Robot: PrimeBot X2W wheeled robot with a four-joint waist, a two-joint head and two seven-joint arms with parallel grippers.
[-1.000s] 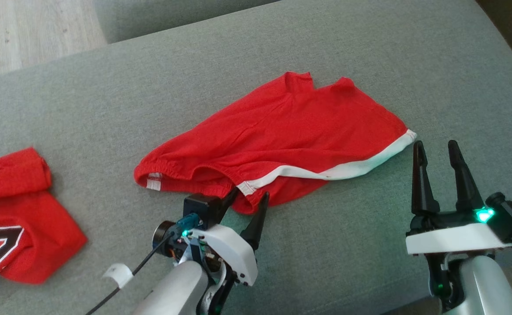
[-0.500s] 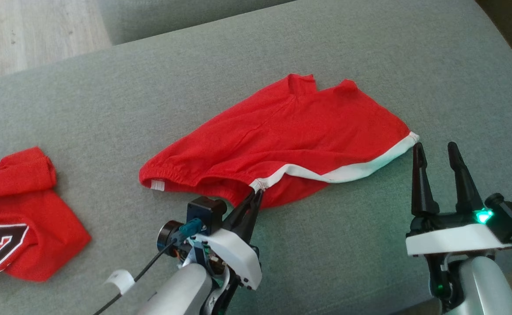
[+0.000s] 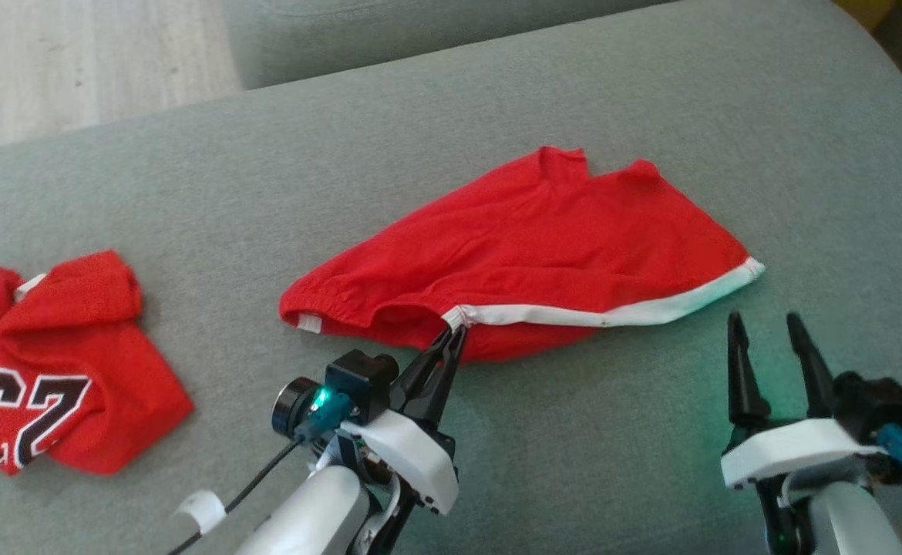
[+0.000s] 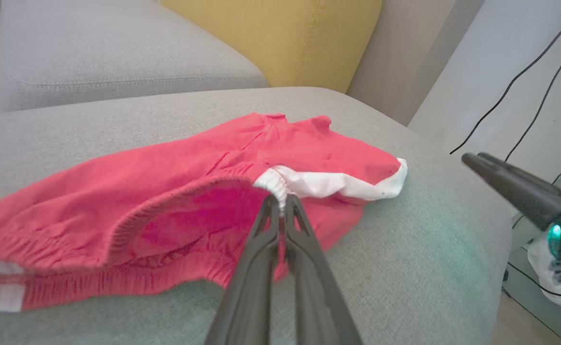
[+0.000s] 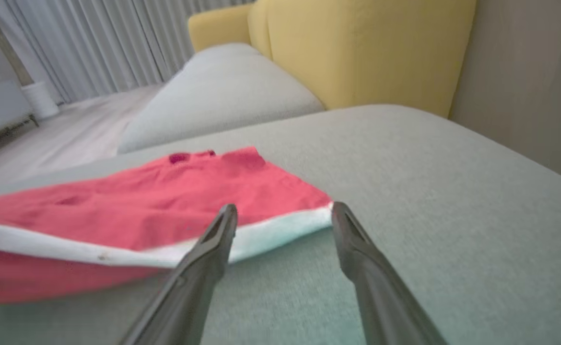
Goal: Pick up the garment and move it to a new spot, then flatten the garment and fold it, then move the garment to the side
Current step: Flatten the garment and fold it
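Red garment [image 3: 543, 239], white trim: spread mid-cushion on the grey sofa [image 3: 189, 185], near edge pinched at the white seam by the left gripper [image 3: 456, 330], fingers together on the cloth. Right gripper [image 3: 764, 320]: fingers apart, empty, near the garment's white hem corner. Red numbered jersey [image 3: 73, 362]: crumpled, well apart leftward.

A: Is anything readable showing here?
B: The red jersey [image 3: 73, 362], lying left of the red shorts [image 3: 543, 239], is showing black, white-edged numerals: a "7" is reading clearly, while the digit beside it is hiding partly in a fold.
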